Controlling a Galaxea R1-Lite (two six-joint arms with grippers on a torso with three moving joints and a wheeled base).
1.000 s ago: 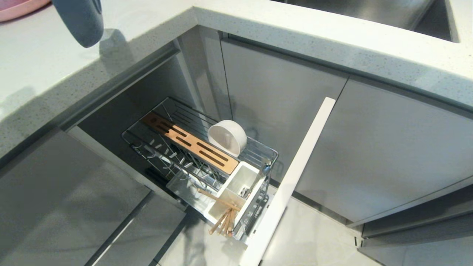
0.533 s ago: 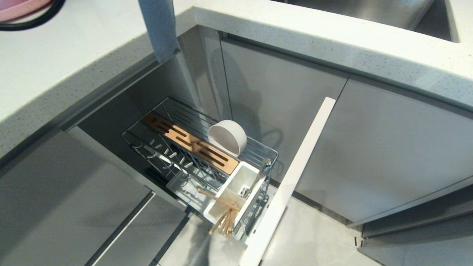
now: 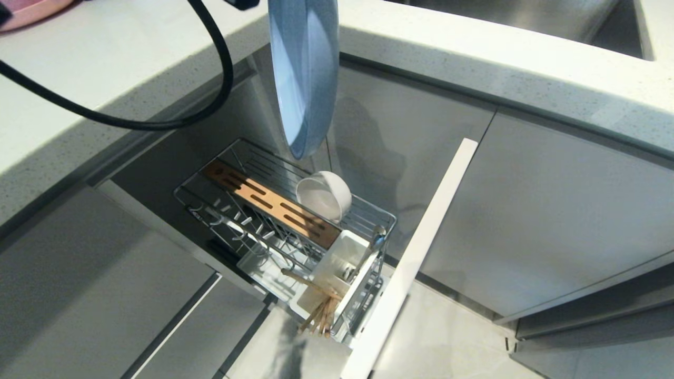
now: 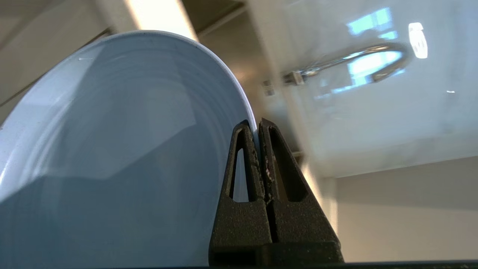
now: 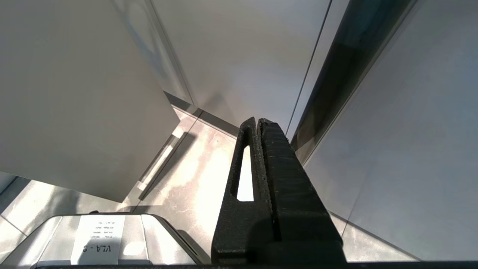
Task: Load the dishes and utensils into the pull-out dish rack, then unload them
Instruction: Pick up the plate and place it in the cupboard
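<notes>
My left gripper is shut on the rim of the pale-blue plate. In the head view that plate hangs on edge, almost upright, above the back of the pull-out dish rack; the gripper itself is above the head view's top edge. The off-white bowl lies on its side in the rack beside the wooden strip. Wooden chopsticks and a silver spoon stand in the white caddy. My right gripper is shut and empty, parked low over the floor.
The rack's grey door front stands out into the aisle. A pale counter wraps the corner, with a pink plate at its far left and a sink at the back. A black cable loops over the counter.
The blue plate has swung from the counter at the upper left to above the rack's back end, still on edge. The cable has come into view with it. Rack contents are unmoved.
</notes>
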